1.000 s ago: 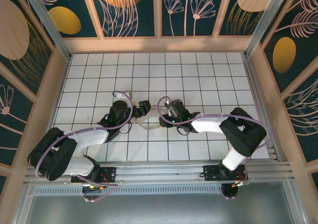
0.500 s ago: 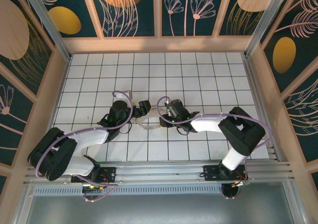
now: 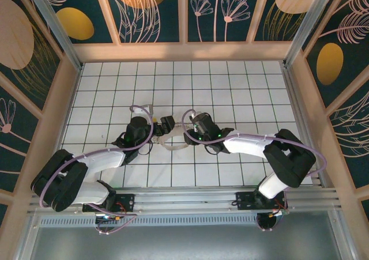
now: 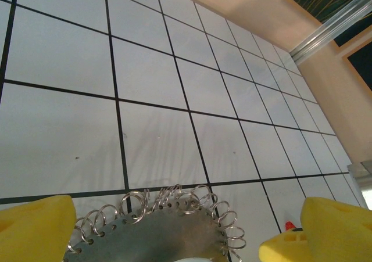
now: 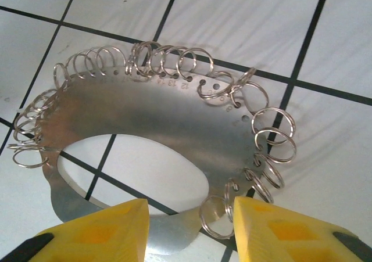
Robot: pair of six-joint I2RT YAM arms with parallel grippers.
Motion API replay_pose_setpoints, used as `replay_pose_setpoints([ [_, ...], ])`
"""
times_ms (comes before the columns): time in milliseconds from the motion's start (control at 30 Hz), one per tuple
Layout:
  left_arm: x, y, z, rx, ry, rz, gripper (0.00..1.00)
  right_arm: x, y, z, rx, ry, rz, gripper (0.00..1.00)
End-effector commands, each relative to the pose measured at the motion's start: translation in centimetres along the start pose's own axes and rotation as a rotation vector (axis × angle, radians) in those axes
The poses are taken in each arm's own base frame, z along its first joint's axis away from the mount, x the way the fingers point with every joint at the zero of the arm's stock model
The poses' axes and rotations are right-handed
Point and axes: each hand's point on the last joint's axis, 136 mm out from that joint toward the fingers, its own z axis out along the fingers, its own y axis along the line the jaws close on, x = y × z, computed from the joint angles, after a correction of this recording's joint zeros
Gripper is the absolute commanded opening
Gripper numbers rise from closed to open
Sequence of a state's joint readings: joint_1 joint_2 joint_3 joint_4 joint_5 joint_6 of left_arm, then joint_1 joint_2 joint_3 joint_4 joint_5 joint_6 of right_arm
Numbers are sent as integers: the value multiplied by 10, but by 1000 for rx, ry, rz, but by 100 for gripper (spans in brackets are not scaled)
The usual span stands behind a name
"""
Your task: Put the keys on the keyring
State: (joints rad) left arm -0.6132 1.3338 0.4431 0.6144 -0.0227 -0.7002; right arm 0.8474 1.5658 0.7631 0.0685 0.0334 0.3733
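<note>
Keyring (image 5: pixel 157 117): flat silvery crescent plate, oval hole, small split rings fringing outer edge. Lies on counter (image 5: pixel 331 157). Key (image 4: pixel 289 225): red speck just right of it.

**Bright, even light with soft shadows throughout**

In the top external view we find the white tiled floor (image 3: pixel 230 87) brightly and evenly lit from above. Only faint, diffuse shadows lie beneath the arms, and the wall posts splay outward toward the corners.

In the right wrist view the keyring (image 5: pixel 174 128) carries a soft grey sheen, with small glints on its wire loops. Thin, streaky shadows fall on the tile just beyond it. The yellow fingertips (image 5: pixel 99 233) at the near edge look slightly soft.

In the left wrist view the tiles take a cooler, greyer cast. The keyring (image 4: pixel 157 227) looks dull and mottled, and the yellow fingertips (image 4: pixel 35 227) are blurred.
</note>
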Motion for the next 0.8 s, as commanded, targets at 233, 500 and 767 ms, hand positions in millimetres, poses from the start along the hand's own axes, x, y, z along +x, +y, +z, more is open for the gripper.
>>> replay_pose_setpoints([
  [233,-6,-1,-6,3,-11,-3,99,-2,14,13,-13,31,-59,43],
  [500,-5,-1,-5,3,-10,-2,99,4,12,23,3,59,-69,43],
  [767,-5,-1,-5,3,-11,-2,99,10,2,27,48,77,-86,43],
])
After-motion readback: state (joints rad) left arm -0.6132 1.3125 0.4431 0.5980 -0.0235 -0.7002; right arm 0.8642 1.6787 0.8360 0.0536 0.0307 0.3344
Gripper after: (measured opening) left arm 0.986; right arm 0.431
